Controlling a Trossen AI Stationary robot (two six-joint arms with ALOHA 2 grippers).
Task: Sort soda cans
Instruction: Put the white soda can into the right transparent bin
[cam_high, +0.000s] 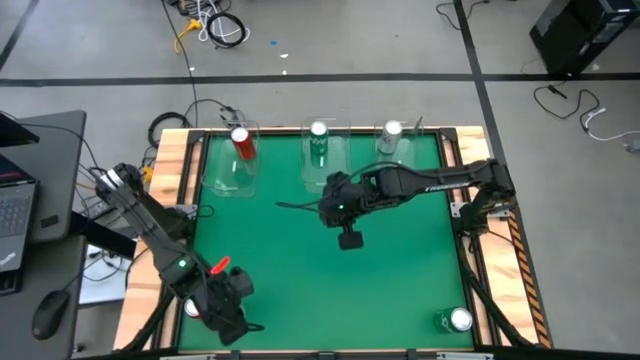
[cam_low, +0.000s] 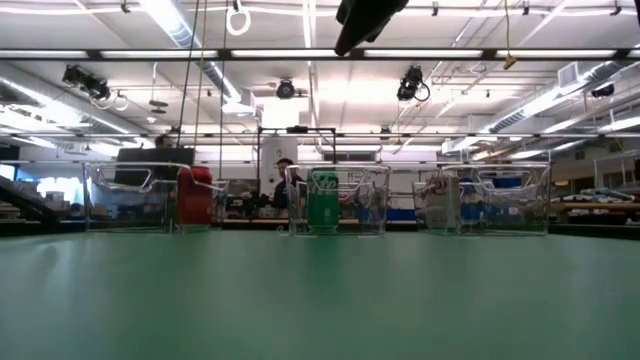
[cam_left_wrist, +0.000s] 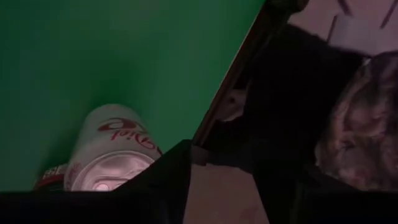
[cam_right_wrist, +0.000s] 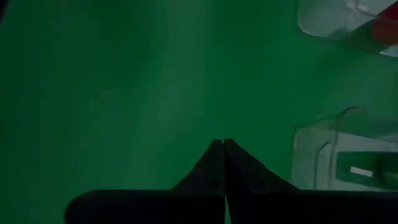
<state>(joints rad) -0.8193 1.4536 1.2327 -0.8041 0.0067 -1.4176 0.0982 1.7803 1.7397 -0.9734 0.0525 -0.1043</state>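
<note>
Red can: red body, silver top; stands in the clear bin at 11 o'clock on the worktop.
Green can, far: green body with pale markings, silver top; stands in the middle bin at 12 o'clock. Writing not legible.
Silver-white can, far: pale body, shiny top; stands in the bin at 1 o'clock.
Green can, near: silver top, green side; stands upright on the worktop at 5 o'clock, well apart from both arms.
Silver-white can, near: white body, red script reading partly "Diet", silver top with pull tab; stands at 7 o'clock, at the worktop edge, just beside the left claw.
Left claw: low over the 7 o'clock corner, next to the near silver-white can. Its fingers are apart.
Right claw: above the worktop centre, in front of the middle bin; fingertips pressed together, nothing between them.
Low view: three bins in a row at the far edge, with the red can left, the green can centre and the pale can right.
</note>
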